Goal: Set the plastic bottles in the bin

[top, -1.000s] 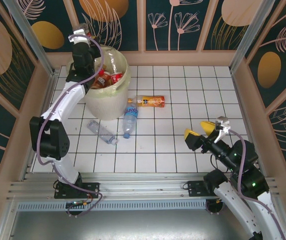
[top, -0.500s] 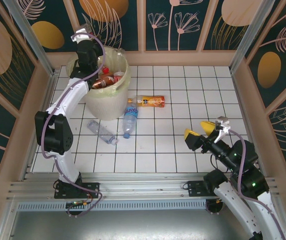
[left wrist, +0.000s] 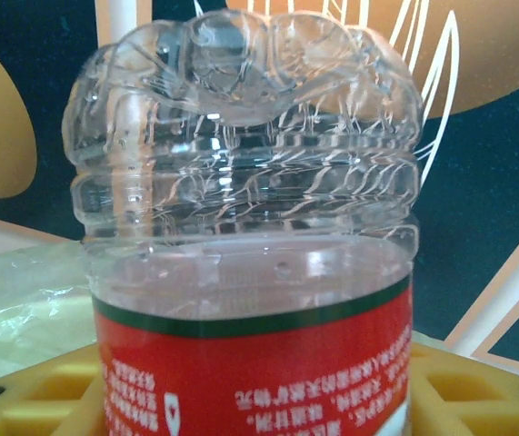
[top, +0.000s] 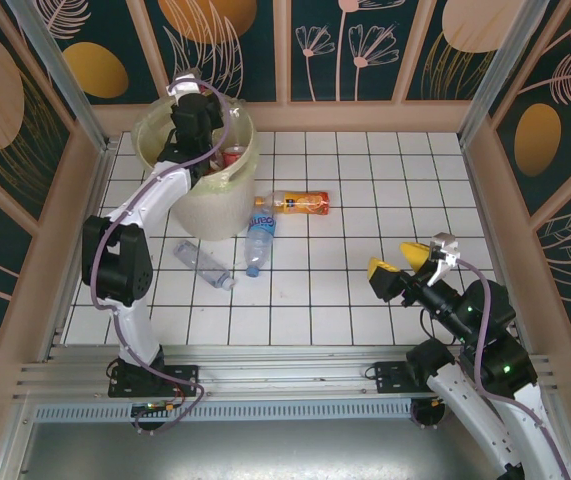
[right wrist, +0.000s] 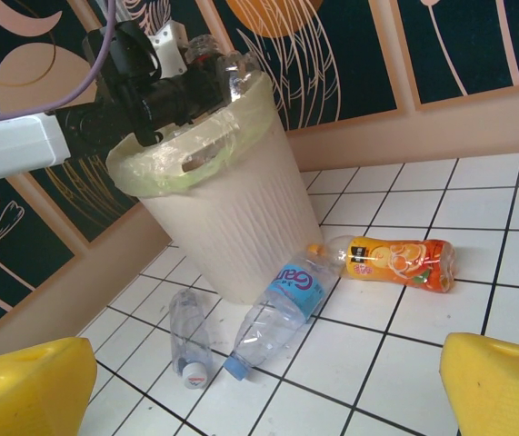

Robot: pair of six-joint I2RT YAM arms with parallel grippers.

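Observation:
My left gripper (top: pixel 201 118) hangs over the cream bin (top: pixel 217 208), shut on a clear plastic bottle with a red label (left wrist: pixel 250 363). Its ribbed base (right wrist: pixel 234 74) points away from the wrist, and yellow fingers (left wrist: pixel 41 400) show on both sides. More bottles lie inside the bin (top: pixel 231 155). Three bottles lie on the tiles by the bin: an orange-labelled one (top: pixel 300 203), a blue-labelled one (top: pixel 259 240) and a plain clear one (top: pixel 203 264). My right gripper (top: pixel 405 262) stands open and empty high at the right, well away from them.
Wooden walls with dark patterned panels ring the white tiled floor (top: pixel 365 180). The bin (right wrist: pixel 232 227) stands at the back left corner with a yellowish liner over its rim. The three floor bottles lie close together in front of it.
My left arm has swung right from the bin's left rim to above its middle, carrying the red-labelled bottle. The right arm and the floor bottles have not moved.

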